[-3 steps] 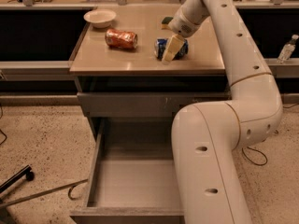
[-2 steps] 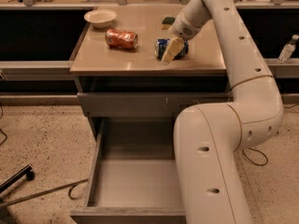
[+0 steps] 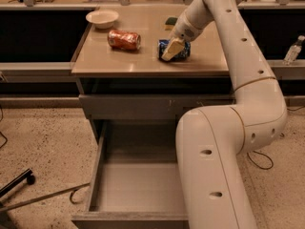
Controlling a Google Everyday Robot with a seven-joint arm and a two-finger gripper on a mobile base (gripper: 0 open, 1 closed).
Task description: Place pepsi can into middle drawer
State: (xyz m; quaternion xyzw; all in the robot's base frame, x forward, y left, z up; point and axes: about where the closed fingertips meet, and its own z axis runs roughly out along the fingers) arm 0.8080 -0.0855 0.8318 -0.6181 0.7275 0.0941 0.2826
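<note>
The pepsi can (image 3: 184,50) is blue and lies on its side on the tan counter top (image 3: 119,61), right of centre. My gripper (image 3: 171,51) reaches down over the can from the upper right and covers its middle; blue shows on both sides of it. The middle drawer (image 3: 136,187) is pulled out below the counter, with a bare grey floor and low side walls. My arm's large pale link (image 3: 214,166) hides the drawer's right part.
An orange-red dented can (image 3: 124,39) lies left of the pepsi can. A white bowl (image 3: 102,18) stands at the counter's back left, a green item (image 3: 170,21) behind the gripper. A scratched closed drawer front (image 3: 152,106) sits above the open drawer. A bottle (image 3: 291,51) stands far right.
The gripper has come down a little and is closing on the pepsi can at the same spot on the counter. The drawer and the other objects have not moved.
</note>
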